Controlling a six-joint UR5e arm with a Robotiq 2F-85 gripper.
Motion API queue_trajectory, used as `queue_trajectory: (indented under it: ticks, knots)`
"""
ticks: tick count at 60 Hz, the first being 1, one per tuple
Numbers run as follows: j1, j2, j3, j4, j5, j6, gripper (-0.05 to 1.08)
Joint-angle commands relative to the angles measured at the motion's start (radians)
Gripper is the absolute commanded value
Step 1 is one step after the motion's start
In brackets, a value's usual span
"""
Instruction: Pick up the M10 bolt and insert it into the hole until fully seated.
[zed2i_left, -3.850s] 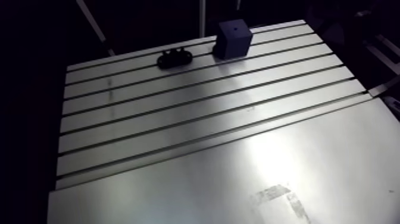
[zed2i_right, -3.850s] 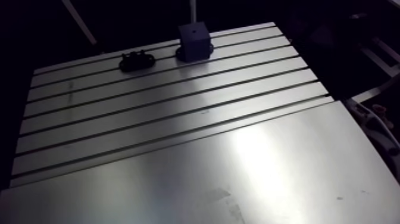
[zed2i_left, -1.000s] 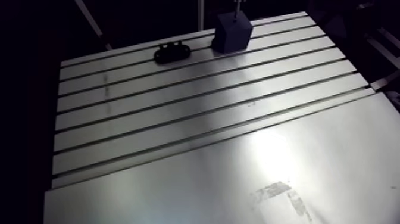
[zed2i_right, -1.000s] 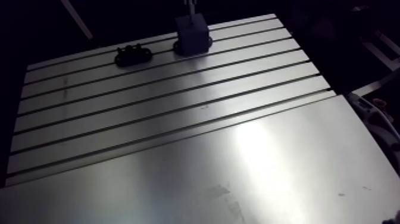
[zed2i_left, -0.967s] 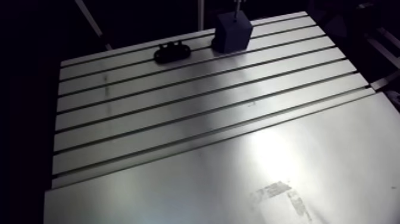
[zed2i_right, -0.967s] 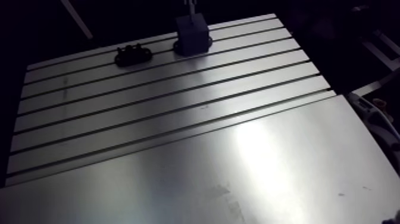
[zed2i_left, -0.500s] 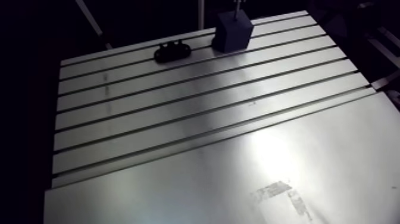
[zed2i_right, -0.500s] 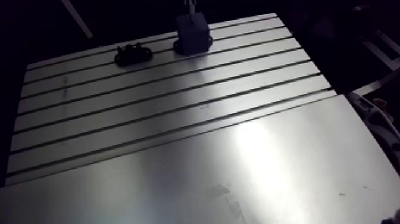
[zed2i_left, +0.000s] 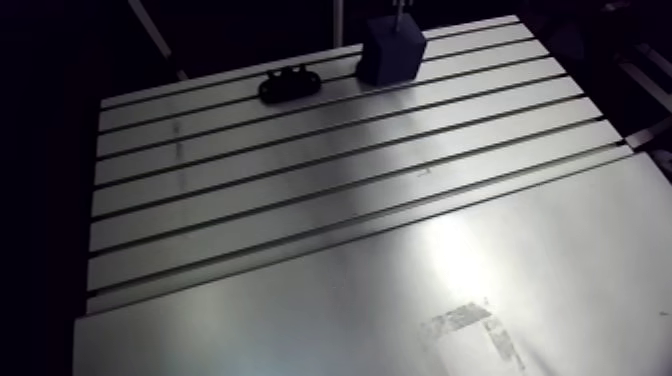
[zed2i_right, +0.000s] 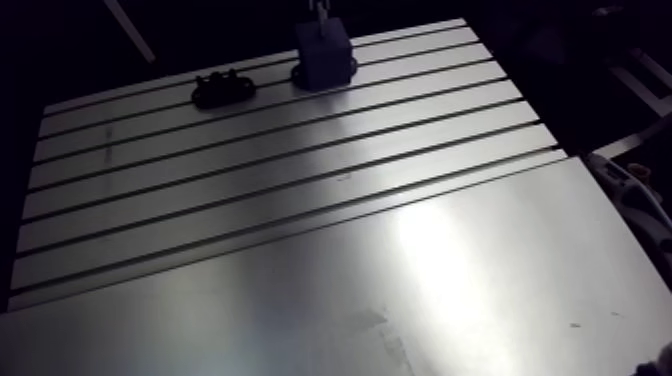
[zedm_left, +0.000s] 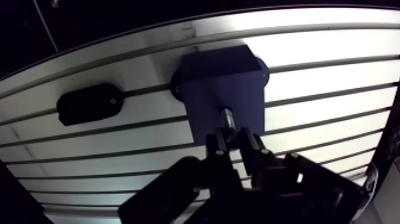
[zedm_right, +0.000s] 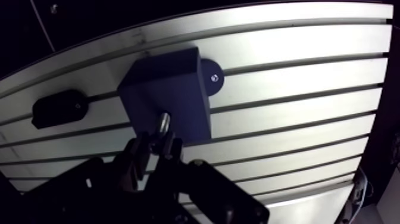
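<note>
While the jaws clamp the M10 bolt (zedm_left: 227, 118) over the dark blue block (zedm_left: 220, 71), insertion appears in hand. Seating it likely needs a straight downward push.

Silver counter (zed2i_left: 300, 200) striped with dark slots; dark-blue block (zed2i_left: 391, 53); black holder (zed2i_left: 290, 86); shiny grey bolt (zedm_left: 227, 117); black jaws.

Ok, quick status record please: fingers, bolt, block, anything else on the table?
fingers: shut on the bolt
bolt: held over the top face of the dark blue block, tip at that face
seating: depth in the hole cannot be told
block: stands on the slotted table
other: black holder beside the block, apart from it
</note>
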Motion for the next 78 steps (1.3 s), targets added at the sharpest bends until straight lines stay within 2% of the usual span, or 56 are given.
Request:
queue_trajectory:
  ticks: [1, 35, 36, 37, 38, 39, 40, 41, 42, 43, 44, 78]
  knots:
    - [-0.001, 0.001, 0.002, 0.000, 0.000, 0.000, 1.07]
    - [-0.002, 0.001, 0.019, -0.003, -0.002, 0.001, 1.05]
    - [-0.001, 0.001, 0.021, -0.007, -0.002, 0.000, 1.02]
    - [-0.001, 0.001, 0.021, -0.010, -0.002, 0.000, 0.94]
    - [-0.001, 0.001, 0.021, -0.010, -0.002, 0.000, 0.94]
    - [0.000, 0.001, 0.021, -0.015, -0.003, -0.002, 0.83]
    - [0.000, 0.001, 0.021, -0.015, -0.003, -0.002, 0.83]
    - [0.000, 0.001, 0.021, -0.018, -0.003, -0.001, 0.58]
    - [0.002, 0.001, 0.022, -0.020, -0.006, -0.001, 0.21]
    - [0.002, 0.001, 0.022, -0.020, -0.006, -0.001, 0.21]
    - [0.003, 0.000, 0.022, -0.020, -0.009, -0.001, 0.03]
    - [0.003, -0.005, 0.038, -0.049, -0.005, -0.003, 0.00]
